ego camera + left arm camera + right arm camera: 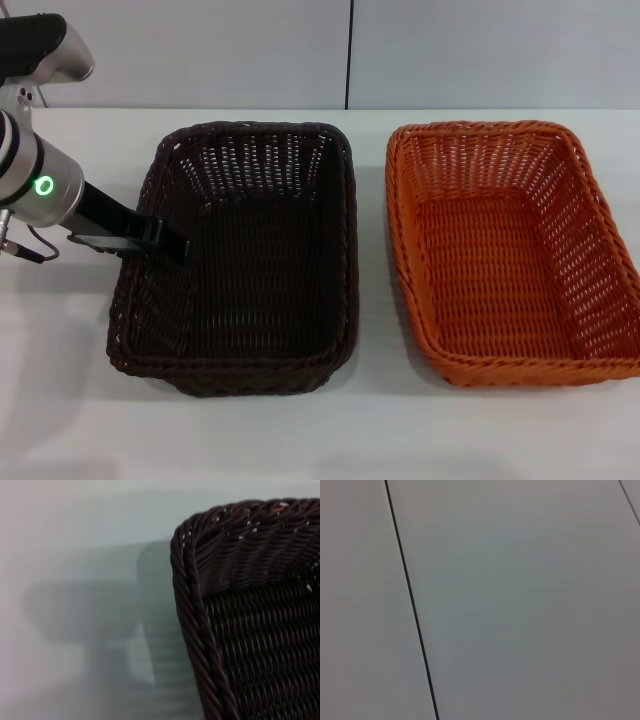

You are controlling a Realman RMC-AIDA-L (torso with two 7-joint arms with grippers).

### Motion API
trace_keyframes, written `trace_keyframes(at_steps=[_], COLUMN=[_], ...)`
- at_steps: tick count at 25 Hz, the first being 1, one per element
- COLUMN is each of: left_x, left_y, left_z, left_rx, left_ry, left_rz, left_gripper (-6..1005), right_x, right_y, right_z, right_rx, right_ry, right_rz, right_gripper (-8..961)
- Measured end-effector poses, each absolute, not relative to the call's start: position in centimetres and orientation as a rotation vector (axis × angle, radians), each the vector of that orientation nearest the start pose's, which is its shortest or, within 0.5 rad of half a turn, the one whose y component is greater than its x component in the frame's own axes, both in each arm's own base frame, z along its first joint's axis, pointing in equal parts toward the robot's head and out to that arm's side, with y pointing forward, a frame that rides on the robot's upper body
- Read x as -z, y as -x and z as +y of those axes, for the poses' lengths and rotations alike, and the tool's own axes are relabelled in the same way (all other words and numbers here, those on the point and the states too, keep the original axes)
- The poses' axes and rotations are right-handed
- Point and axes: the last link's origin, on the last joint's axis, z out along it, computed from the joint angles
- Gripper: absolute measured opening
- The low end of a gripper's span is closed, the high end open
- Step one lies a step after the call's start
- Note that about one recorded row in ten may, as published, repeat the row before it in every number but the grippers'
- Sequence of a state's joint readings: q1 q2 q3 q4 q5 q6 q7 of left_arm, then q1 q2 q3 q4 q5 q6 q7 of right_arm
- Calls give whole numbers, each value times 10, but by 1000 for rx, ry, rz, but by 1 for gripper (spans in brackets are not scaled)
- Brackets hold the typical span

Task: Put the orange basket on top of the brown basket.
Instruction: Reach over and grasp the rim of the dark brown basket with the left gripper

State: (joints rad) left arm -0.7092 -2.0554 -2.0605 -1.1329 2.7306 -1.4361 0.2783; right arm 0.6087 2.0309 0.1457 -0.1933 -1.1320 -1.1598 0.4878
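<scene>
The brown basket (245,265) sits on the white table, left of centre, and it holds nothing. My left gripper (152,238) is at the middle of its left rim, reaching over the braided edge from outside. The left wrist view shows one corner of the brown basket (250,610) close up, with the table beside it. The orange basket (510,250) stands to the right of the brown one, apart from it by a narrow gap, also with nothing in it. My right gripper is out of view; its wrist view shows only a pale panelled surface.
The white table (320,430) runs under both baskets, with bare room in front of them and to the left. A pale wall (350,50) with a dark vertical seam stands behind.
</scene>
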Motion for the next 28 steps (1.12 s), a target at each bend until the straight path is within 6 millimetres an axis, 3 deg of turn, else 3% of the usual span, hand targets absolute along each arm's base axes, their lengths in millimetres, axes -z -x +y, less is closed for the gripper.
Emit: trace_keyframes(at_steps=[10, 19, 23, 28], left_x=[-42, -43, -49, -78], left_y=[219, 219, 215, 206], left_z=[401, 401, 401, 402], left_rx=[-251, -254, -257, -186], left_ry=[2109, 2117, 2130, 2107], left_rz=[-1456, -1447, -1421, -1351], left_gripper=[694, 254, 226, 225], right_x=[-124, -124, -124, -125], right_y=[-361, -363, -363, -362], right_z=[375, 374, 374, 375], right_rx=[-856, -851, -850, -851], right_ry=[1078, 1077, 1076, 1077], right_rz=[606, 610, 611, 607], right_gripper=[802, 801, 801, 801])
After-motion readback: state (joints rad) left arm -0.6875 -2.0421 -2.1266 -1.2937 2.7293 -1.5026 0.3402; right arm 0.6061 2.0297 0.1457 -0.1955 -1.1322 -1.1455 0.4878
